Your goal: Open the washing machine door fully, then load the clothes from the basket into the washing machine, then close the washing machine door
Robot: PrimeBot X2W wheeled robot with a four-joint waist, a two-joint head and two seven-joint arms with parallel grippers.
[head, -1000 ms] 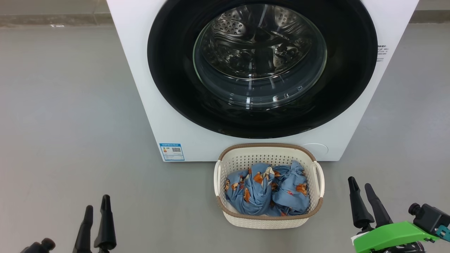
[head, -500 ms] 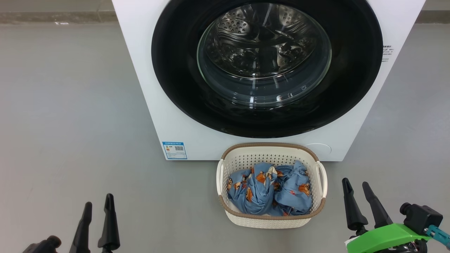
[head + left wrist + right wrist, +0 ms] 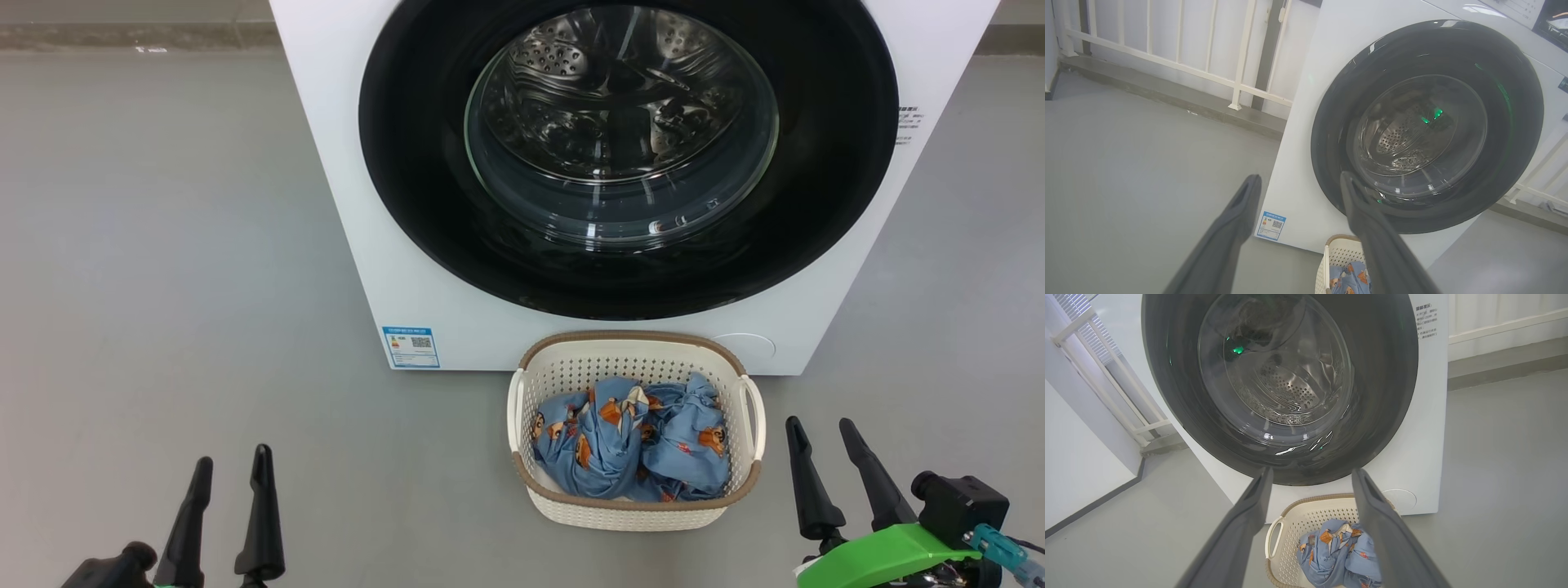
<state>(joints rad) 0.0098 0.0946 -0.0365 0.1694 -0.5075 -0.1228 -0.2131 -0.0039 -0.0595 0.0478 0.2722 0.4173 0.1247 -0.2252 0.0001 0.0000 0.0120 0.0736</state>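
The white washing machine [image 3: 343, 188] stands ahead with its round black door [image 3: 424, 188] shut; the steel drum shows through the glass. In front of it sits the cream basket [image 3: 637, 349] with a brown rim, holding the blue bear-print clothes [image 3: 633, 447]. My left gripper [image 3: 231, 460] is at the lower left, open, well left of the basket. To the right of the basket, my right gripper [image 3: 819, 427] is open too. The left wrist view has the door [image 3: 1339, 134] beyond my left gripper [image 3: 1298, 183]. In the right wrist view my right gripper [image 3: 1310, 477] frames the basket [image 3: 1306, 516] and clothes [image 3: 1339, 551].
Grey floor [image 3: 163, 245] spreads to the left and right of the machine. A white railing [image 3: 1180, 65] on a low kerb runs behind it. A small blue label [image 3: 411, 346] marks the machine's lower left front. A green part [image 3: 886, 554] sits on my right wrist.
The whole head view has shifted slightly, so machine and basket sit a little further right. Both grippers stay open and show a bit more of their fingers.
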